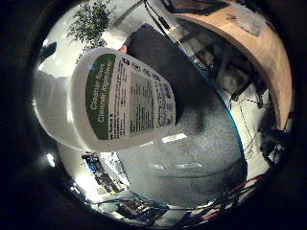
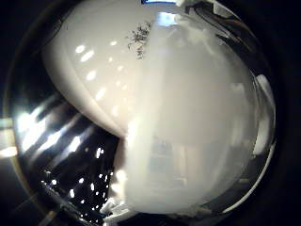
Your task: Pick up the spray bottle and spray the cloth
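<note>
We start at the hand, and none of it shows plainly in either palm view, so we cannot tell whether it is spread, pressed together or clamped on anything.

Closest to the palm is the spray bottle (image 1: 115, 98). In the little finger side view its white body fills the middle of the frame and runs out toward the edge. We see its label (image 1: 132, 98) face on, a green band beside a white panel of small print. In the thumb side view the same white, rounded body takes up a large part of the frame, with ceiling lights mirrored as bright spots on its skin, so the bottle sits very near the palm. Across it lies a pale blurred band (image 2: 188, 117); we cannot make out what that is. Beside the bottle in that view there is a dark glossy surface (image 2: 61, 155), dotted with reflected lights.

Behind the bottle, in the little finger side view, spreads a grey tabletop (image 1: 201, 143). It has a coarse, speckled texture and a thin teal edge (image 1: 235, 129) along one side. The bottle stands in front of it in the picture, and we cannot tell whether the two touch.

Beyond the tabletop, toward the rim of the frame, curves a wooden desk (image 1: 268, 57). A leafy green plant (image 1: 91, 21) shows past the far end of the bottle.
</note>
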{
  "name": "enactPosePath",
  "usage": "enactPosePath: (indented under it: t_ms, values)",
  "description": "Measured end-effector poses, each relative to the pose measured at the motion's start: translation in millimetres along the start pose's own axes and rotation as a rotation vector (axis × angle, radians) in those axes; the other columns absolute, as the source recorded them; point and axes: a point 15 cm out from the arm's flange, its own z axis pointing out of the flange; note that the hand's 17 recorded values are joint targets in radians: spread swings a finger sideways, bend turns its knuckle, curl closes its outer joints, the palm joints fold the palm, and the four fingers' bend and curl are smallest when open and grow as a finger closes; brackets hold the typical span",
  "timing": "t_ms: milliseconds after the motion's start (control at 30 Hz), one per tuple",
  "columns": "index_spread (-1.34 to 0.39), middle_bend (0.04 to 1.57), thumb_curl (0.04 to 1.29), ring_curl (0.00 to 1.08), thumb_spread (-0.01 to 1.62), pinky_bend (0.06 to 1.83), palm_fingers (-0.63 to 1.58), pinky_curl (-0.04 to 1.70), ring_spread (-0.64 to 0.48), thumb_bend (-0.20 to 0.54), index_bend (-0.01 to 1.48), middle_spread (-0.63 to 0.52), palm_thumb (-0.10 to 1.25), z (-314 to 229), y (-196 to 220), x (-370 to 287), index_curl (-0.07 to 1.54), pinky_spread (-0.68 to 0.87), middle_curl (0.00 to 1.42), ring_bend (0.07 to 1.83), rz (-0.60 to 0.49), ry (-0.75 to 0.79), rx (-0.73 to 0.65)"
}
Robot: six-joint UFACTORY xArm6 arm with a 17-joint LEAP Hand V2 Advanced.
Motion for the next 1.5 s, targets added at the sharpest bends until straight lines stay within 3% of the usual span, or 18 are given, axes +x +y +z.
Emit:
enactPosePath:
  t_ms: [300,567,700,800,933,1100,1500]
  values:
    - [-0.25,0.36,0.28,0.27,1.03,0.52,0.09,0.31,0.18,-0.022,0.11,0.13,0.4,15,2,3,0.19,0.39,0.36,0.5,-0.009,0.014,-0.039]
    - [-0.21,0.47,0.28,0.3,1.05,0.59,0.21,0.31,0.07,-0.019,0.14,0.03,0.47,14,0,3,0.2,0.33,0.4,0.65,-0.013,0.017,-0.032]
    - [-0.2,0.52,0.29,0.32,1.06,0.62,0.27,0.3,0.0,-0.02,0.15,-0.01,0.49,14,-1,2,0.22,0.22,0.42,0.73,-0.01,0.013,-0.028]
    - [-0.21,0.59,0.29,0.36,1.06,0.65,0.37,0.3,-0.08,-0.02,0.15,-0.06,0.51,14,-1,2,0.24,0.06,0.46,0.87,-0.011,0.01,-0.026]
    - [-0.22,0.71,0.3,0.44,1.07,0.84,0.49,0.36,-0.17,-0.016,0.16,-0.13,0.57,14,-2,2,0.25,-0.19,0.54,1.05,-0.011,0.01,-0.022]
    - [-0.26,0.8,0.31,0.52,1.09,1.03,0.58,0.47,-0.21,-0.014,0.2,-0.19,0.63,13,-3,2,0.3,-0.4,0.64,1.18,-0.012,0.01,-0.018]
    - [-0.38,0.95,0.37,0.63,1.14,1.17,0.69,0.71,-0.25,-0.011,0.48,-0.22,0.81,6,-12,-2,0.59,-0.43,0.85,1.3,-0.013,-0.026,0.032]
